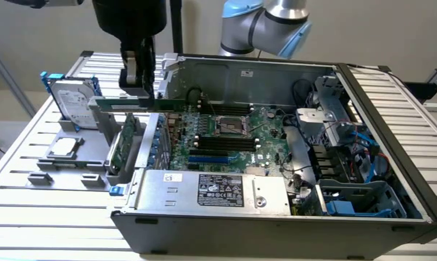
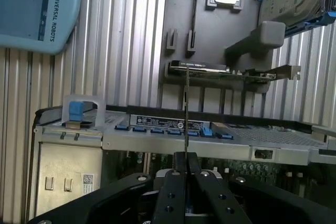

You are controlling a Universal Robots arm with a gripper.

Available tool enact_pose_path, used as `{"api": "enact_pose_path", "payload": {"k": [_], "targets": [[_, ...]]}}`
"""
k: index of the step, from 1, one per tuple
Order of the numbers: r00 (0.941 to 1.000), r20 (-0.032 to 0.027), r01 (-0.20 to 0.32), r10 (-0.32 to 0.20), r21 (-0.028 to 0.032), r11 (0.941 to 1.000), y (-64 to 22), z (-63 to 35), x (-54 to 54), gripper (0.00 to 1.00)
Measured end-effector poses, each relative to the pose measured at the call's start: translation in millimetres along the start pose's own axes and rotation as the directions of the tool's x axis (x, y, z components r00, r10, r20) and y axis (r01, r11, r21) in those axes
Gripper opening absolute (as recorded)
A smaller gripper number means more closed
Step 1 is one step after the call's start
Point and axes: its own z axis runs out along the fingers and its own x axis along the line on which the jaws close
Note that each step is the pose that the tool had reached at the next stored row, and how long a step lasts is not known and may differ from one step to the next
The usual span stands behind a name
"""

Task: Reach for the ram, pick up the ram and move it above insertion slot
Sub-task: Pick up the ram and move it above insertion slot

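Case (image 1: 204,239) lies open on the slatted table (image 1: 51,228), its power supply (image 1: 211,190) at the near edge and the motherboard (image 1: 237,138) behind it with black slots (image 1: 226,144). Beyond the case's far corner on the exterior view's left, the gripper (image 1: 137,81) hangs, fingers pinched on the ram (image 1: 142,103), held level in the air above the case wall. Hard drive (image 1: 73,103) stands in a grey holder (image 1: 66,163) beside the case.

My gripper (image 1: 140,89) hangs from above, pointing straight down. My fingers (image 2: 172,192) are clamped nearly together on the ram (image 1: 142,103), which is held level, clear of any surface.
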Motion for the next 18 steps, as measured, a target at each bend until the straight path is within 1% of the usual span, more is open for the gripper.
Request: {"api": "enact_pose_path", "payload": {"k": [10, 14, 18], "targets": [[1.0000, 0.0000, 0.000, 0.000, -0.0001, 1.0000, -45.6, -1.6, 2.0, 0.13], [1.0000, -0.0002, 0.000, 0.000, -0.0001, 1.0000, -62.5, -1.5, -2.4, 0.13], [1.0000, -0.0013, 0.000, 0.000, -0.0003, 1.0000, -76.1, -1.0, -9.3, 0.13]]}}
